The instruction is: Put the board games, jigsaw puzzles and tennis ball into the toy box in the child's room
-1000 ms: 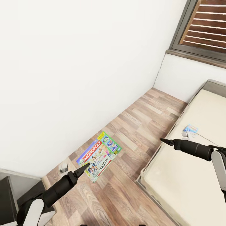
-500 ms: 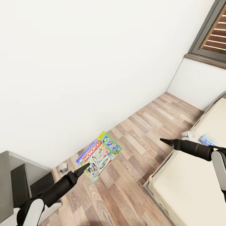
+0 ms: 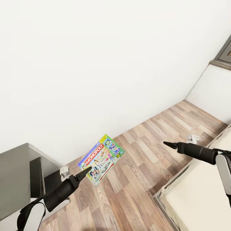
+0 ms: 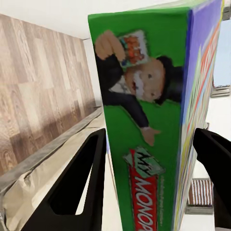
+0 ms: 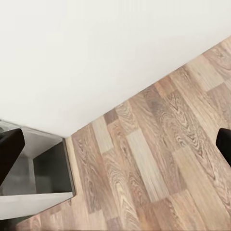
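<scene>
- Now the left gripper [image 3: 86,172] is closed on the green-edged board game [image 3: 102,159], a box with "MONOPOLY" printed on it. In the left wrist view the two dark fingers [image 4: 82,180] stand on both sides of the box [image 4: 154,115], so the hold looks firm.
- Seen from the head, the box hangs in the air above the wood-plank floor [image 3: 144,166], between the white wall [image 3: 96,64] and the bed [image 3: 199,192], and it is nearer to the wall.
- The right gripper [image 3: 166,143] holds nothing. In the head view it looks like one closed point, but in the right wrist view the two fingertips [image 5: 9,149] are far apart at the edges, so I judge it is open.
- Compared with the earlier pictures, the whole view has turned. The window is almost gone, the bed has moved to the edge, and the small blue box on the bed is no longer in view. Beside the wall, the grey table [image 3: 16,170] has come more into view. The box keeps the same place relative to the arm.
- I think this means the robot is turning toward the table to carry this game to the toy box. The toy box and the other toys are not yet reached.
</scene>
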Tool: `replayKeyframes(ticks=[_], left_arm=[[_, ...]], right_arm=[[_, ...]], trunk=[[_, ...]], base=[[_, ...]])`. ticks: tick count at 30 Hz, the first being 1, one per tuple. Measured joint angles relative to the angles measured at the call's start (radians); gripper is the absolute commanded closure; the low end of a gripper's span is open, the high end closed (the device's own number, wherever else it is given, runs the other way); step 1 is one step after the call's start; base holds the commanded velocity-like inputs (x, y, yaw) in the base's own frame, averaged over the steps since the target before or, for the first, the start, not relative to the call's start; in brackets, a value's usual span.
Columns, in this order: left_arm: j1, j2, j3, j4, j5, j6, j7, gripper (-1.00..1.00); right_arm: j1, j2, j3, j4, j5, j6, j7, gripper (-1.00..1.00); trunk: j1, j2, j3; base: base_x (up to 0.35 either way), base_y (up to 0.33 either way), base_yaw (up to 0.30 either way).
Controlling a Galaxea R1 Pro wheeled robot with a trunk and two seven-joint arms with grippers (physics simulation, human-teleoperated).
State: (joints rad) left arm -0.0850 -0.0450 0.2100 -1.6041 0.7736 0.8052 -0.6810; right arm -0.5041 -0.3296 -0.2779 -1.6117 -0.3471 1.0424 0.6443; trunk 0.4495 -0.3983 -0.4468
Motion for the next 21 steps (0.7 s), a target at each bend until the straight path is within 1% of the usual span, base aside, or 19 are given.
replayKeyframes(ticks=[4, 5, 6, 9, 21], left_arm=[[0.000, 0.000, 0.000, 0.000, 0.000, 0.000, 0.000, 1.00], [0.000, 0.000, 0.000, 0.000, 0.000, 0.000, 0.000, 1.00], [0.000, 0.000, 0.000, -0.001, 0.000, 0.000, 0.000, 1.00], [0.001, 0.000, 0.000, -0.001, 0.000, 0.000, -0.001, 1.00], [0.001, 0.001, 0.000, -0.001, 0.000, -0.001, -0.002, 1.00]], right_arm=[[0.000, 0.000, 0.022, 0.000, 0.001, 0.000, 0.000, -1.00], [0.000, 0.000, 0.022, 0.000, 0.002, 0.000, 0.000, -1.00], [0.000, 0.000, 0.032, 0.000, 0.002, 0.000, 0.000, -1.00], [0.000, 0.000, 0.040, 0.000, 0.002, 0.000, 0.000, -1.00], [0.000, 0.000, 0.049, 0.000, 0.003, 0.000, 0.000, -1.00]], trunk=[[0.000, 0.000, 0.002], [0.000, 0.000, 0.003], [0.000, 0.000, 0.003], [0.000, 0.000, 0.005], [0.000, 0.000, 0.010]], base=[[0.000, 0.000, 0.278], [0.000, 0.000, 0.278], [0.000, 0.000, 0.278], [0.000, 0.000, 0.278], [0.000, 0.000, 0.278]])
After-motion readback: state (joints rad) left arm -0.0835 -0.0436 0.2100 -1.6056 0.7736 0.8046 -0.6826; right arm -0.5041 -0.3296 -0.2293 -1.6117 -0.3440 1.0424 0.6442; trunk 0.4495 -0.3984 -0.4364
